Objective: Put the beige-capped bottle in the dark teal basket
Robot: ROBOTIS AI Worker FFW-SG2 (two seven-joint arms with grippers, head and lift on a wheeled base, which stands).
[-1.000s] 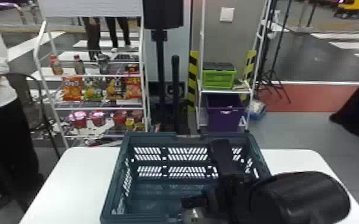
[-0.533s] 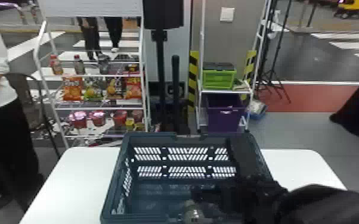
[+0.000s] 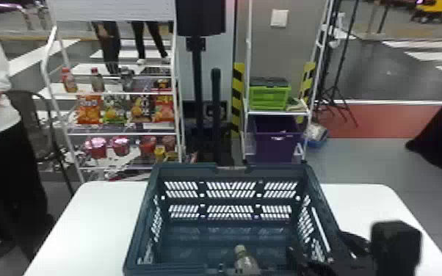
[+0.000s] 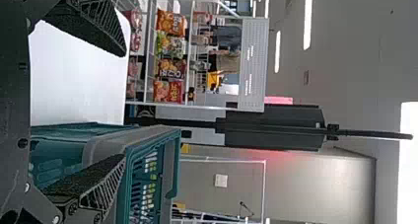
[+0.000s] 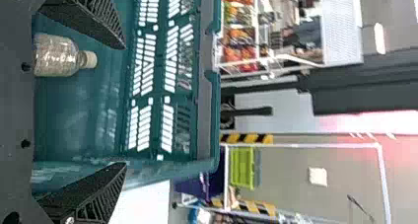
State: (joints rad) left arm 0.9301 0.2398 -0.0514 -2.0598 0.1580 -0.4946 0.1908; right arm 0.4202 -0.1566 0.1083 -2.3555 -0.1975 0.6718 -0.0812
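My right gripper [image 3: 293, 257] is at the right part of the dark teal basket [image 3: 139, 224], near its front. The beige-capped bottle [image 3: 246, 262] is inside the basket by the front wall, left of that gripper and apart from it. In the right wrist view the right gripper [image 5: 123, 105] stands wide open, the bottle [image 5: 56, 55] resting in the basket [image 5: 209, 115] beyond its fingers. The left wrist view has my left gripper [image 4: 123, 105] open with nothing held, near the basket's side [image 4: 172, 165].
The basket stands on a white table [image 3: 95, 220]. Behind it are a snack rack [image 3: 121, 134], a dark post [image 3: 196, 80] and a shelf with a green crate [image 3: 270, 96] and a purple bin [image 3: 277, 141]. A person stands at the far left.
The right arm has drawn back to the right, away from the basket's middle. The bottle, earlier by that gripper, now lies clear of it in the basket.
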